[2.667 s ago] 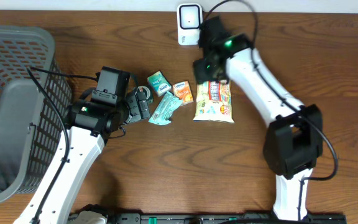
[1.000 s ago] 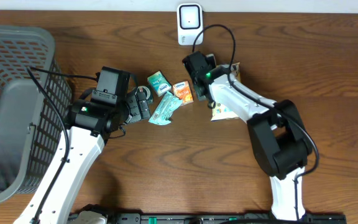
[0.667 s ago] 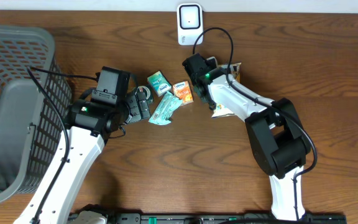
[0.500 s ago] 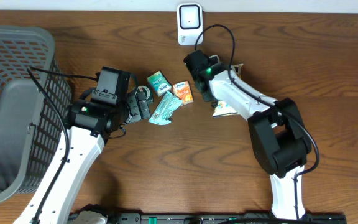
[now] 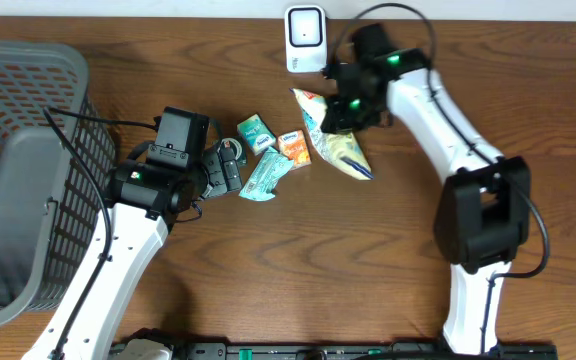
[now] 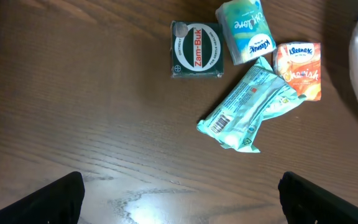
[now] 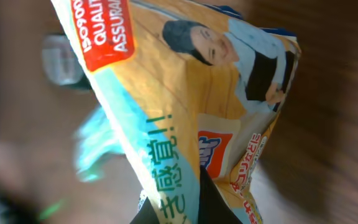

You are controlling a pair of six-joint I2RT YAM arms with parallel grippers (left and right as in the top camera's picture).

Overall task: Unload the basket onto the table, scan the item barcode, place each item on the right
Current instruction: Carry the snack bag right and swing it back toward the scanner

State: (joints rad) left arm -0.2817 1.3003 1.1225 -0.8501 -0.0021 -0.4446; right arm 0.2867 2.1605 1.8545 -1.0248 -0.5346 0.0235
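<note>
Right arm is near the scanner (image 5: 305,38), holding the snack bag (image 5: 340,150). Right gripper (image 5: 343,110) is clamped on the bag's edge, and the bag slants beside the tissue packs (image 5: 293,147). Right forearm is extended. Left gripper (image 5: 226,168) is spread wide.

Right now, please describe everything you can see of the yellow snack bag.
The yellow snack bag looks like glossy, crinkled plastic, printed with a red label, a pictured person and Asian lettering. It is slanted, beside the orange tissue pack, near the white scanner. The right gripper is shut on its edge. Whether it touches the table is unclear.
</note>
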